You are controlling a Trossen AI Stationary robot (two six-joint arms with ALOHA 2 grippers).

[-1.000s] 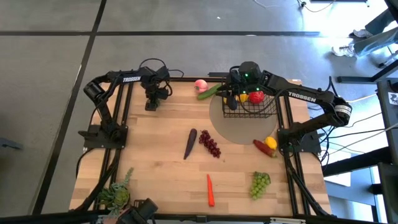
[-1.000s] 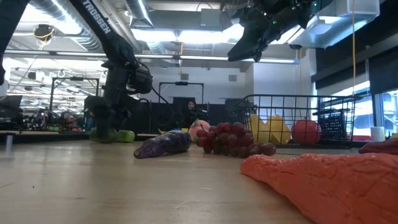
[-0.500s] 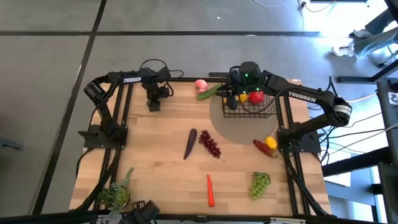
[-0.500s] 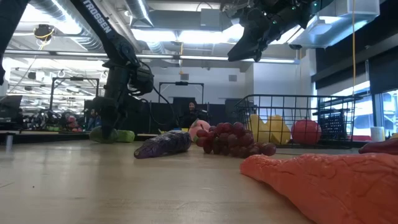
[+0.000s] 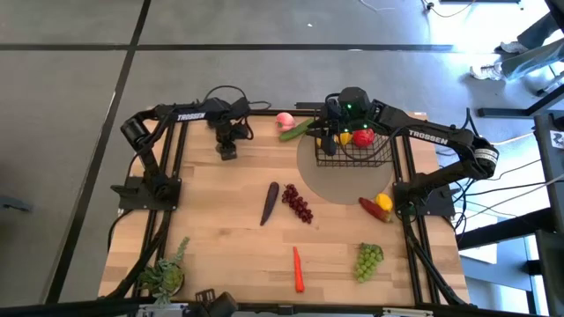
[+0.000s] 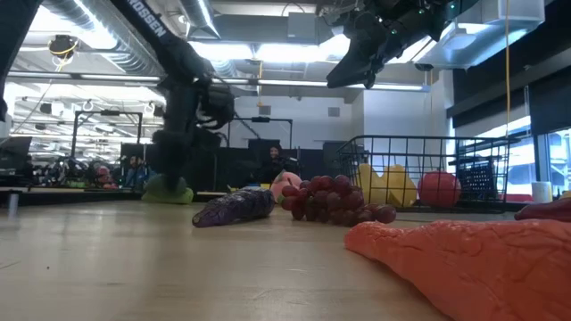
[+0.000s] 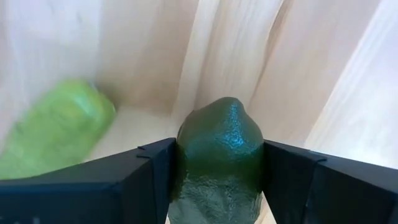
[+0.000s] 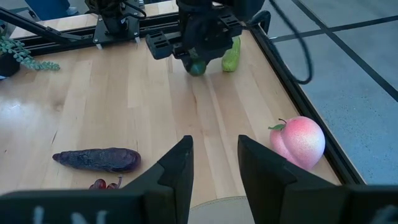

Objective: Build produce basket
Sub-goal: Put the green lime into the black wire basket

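Left claw (image 7: pixel 217 180) clamped a dark green avocado (image 7: pixel 219 155) low over the surface (image 5: pixel 220 229) near eleven o'clock, probably bound for the basket (image 5: pixel 354 155) at one o'clock, above which the right claw (image 8: pixel 211 171) hung parted, empty.

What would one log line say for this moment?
left gripper: shut on avocado, table's far side | right gripper: open over basket | basket: red, yellow peppers inside

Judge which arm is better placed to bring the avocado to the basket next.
Left. Its gripper is shut on the avocado at the table's far left. The right gripper hangs open and empty by the basket.
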